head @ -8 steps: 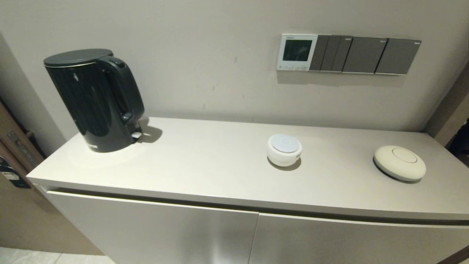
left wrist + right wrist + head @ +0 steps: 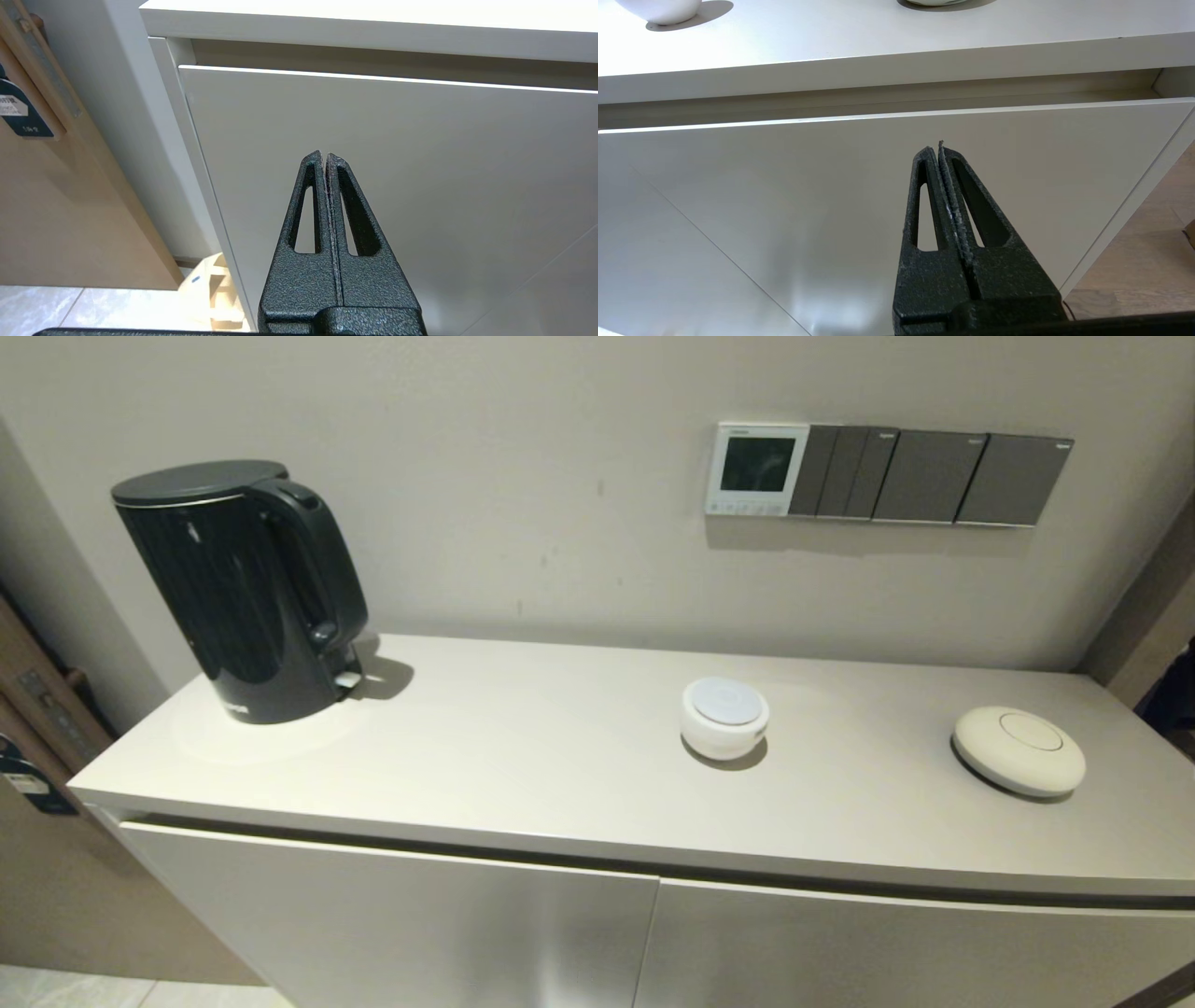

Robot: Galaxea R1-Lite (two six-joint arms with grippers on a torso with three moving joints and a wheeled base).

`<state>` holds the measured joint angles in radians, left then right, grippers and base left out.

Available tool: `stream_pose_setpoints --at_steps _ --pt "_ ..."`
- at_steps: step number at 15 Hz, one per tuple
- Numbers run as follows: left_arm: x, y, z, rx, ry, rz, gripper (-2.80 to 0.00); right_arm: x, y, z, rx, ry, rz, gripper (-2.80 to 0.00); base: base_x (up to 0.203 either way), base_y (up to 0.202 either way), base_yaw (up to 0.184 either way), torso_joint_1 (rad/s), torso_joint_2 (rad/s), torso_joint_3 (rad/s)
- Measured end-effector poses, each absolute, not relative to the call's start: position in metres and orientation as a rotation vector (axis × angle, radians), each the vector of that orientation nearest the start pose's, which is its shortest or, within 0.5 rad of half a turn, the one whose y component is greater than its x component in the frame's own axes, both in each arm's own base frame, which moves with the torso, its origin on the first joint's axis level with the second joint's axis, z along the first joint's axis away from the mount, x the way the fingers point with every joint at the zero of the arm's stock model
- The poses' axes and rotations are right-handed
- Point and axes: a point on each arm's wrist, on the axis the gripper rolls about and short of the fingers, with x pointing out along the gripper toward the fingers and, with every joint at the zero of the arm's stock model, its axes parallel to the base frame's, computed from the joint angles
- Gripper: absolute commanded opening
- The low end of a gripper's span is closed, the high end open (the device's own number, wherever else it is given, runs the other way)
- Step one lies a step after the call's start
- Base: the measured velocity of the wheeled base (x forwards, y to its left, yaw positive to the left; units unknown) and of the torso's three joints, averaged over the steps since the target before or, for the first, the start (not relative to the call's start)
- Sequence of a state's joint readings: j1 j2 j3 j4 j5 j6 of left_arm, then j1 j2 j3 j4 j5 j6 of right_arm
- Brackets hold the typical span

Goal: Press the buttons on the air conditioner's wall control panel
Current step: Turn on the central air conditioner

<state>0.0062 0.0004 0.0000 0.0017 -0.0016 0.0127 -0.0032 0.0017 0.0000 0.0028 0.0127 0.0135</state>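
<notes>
A: What sits along the tabletop (image 2: 560, 775), left to right?

B: A black kettle (image 2: 243, 588) stands upright at the left end, near the wall. Past the middle comes a small round white device (image 2: 724, 716), then a flatter cream disc (image 2: 1019, 749) towards the right end, well apart from it. Beneath the top run pale cabinet doors (image 2: 392, 924).

A: And the wall?

B: Plain beige. The air conditioner's wall control panel (image 2: 756, 469) is mounted above the round white device, its screen dark. The buttons (image 2: 747, 508) form a tiny row along its lower edge. Touching its right side is a row of dark grey switch plates (image 2: 934, 476).

A: Where are the arms?

B: Neither shows in the head view. Both hang low in front of the cabinet, below the tabletop's edge. The left pincer (image 2: 324, 156) points at the left door (image 2: 373, 186), fingers pressed together with nothing between them. The right pincer (image 2: 936, 148) faces the right door (image 2: 831, 186) the same way, fingers meeting and empty.

A: Anything only the wrist views give?

B: The left one shows a wooden panel (image 2: 70, 196) beside the cabinet and pale floor tile (image 2: 42, 308). The right one shows wood flooring (image 2: 1153, 261) at the cabinet's right end. Neither takes in the wall panel.
</notes>
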Motion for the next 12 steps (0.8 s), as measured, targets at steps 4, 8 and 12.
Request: stream_pose_setpoints --at_steps 4,8,12 --pt "-0.023 0.0 0.075 0.012 0.002 0.005 -2.8 -0.023 0.0 0.075 0.013 0.004 0.009 -2.8 0.0 0.0 0.0 0.0 0.0 0.0" --pt "-0.023 0.0 0.075 0.012 0.002 0.005 -2.8 -0.02 0.0 0.076 0.014 0.037 0.007 -2.8 0.0 0.0 0.0 0.0 0.0 0.0" --pt "-0.023 0.0 0.075 0.012 0.002 0.004 -2.8 -0.009 0.0 0.097 0.016 -0.022 -0.002 -2.8 0.0 0.0 0.0 0.0 0.0 0.0"
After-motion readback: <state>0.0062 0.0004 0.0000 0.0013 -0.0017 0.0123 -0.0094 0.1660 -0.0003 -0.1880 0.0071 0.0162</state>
